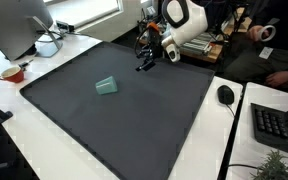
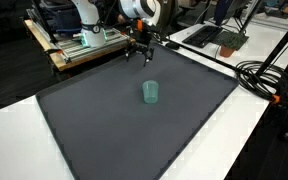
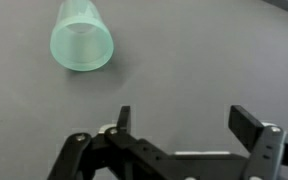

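A translucent teal plastic cup [image 1: 106, 86] lies on its side on the dark grey mat [image 1: 134, 120]; it also shows in the middle of the mat in an exterior view [image 2: 151, 92]. In the wrist view the cup [image 3: 82, 36] lies at the upper left with its open mouth facing the camera. My gripper [image 1: 144, 62] hovers near the far edge of the mat, apart from the cup, as an exterior view [image 2: 140, 52] also shows. In the wrist view its fingers [image 3: 184, 120] are spread wide with nothing between them.
A computer monitor [image 1: 19, 25] and a red mug [image 1: 12, 73] stand on the white table. A mouse [image 1: 225, 94] and keyboard [image 1: 280, 125] sit on the desk beside the mat. Cables [image 2: 264, 75] run along one side. A wooden rack [image 2: 79, 45] stands behind the mat.
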Controlling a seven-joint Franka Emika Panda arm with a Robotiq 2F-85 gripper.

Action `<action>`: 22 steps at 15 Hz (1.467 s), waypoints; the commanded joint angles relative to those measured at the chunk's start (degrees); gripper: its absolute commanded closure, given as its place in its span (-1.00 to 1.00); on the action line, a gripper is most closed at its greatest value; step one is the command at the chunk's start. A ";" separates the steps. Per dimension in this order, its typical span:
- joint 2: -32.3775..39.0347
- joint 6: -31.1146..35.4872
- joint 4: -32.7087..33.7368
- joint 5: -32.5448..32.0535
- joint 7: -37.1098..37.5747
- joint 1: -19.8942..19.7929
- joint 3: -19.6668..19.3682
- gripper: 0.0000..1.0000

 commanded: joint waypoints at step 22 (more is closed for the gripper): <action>7.70 2.76 5.77 -29.71 11.82 -3.52 -5.25 -1.00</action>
